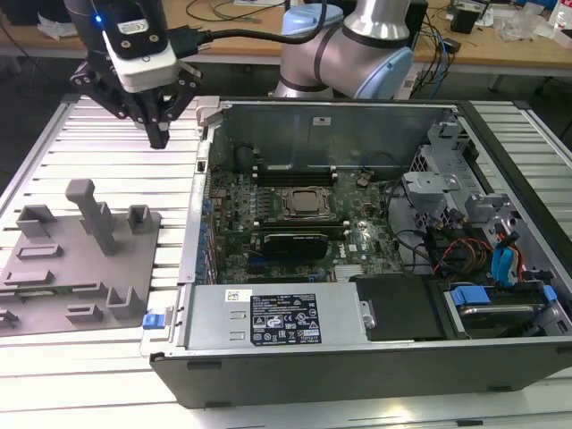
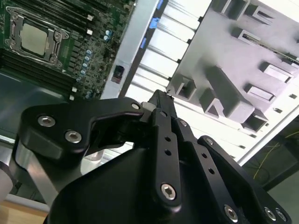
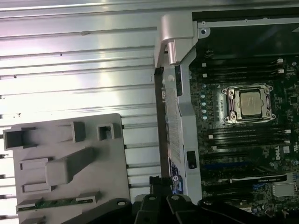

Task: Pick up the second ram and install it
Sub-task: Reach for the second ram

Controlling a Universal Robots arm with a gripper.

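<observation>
Gripper point(image 2: 161, 95) fingers pinched together on nothing, hanging above the slatted table point(image 3: 70, 70) between the grey tray point(image 3: 112, 154) and the open computer case point(image 1: 357, 366), while the second ram point(image 3: 56, 203) sits in a tray slot, likely staged for pickup.

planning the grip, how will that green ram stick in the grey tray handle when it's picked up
The second ram looks thin and flat, so probably light and fairly stiff. It lies in a slot of the grey tray, so it likely won't roll or slide. Its bare board suggests it's fragile if pinched hard.
</observation>
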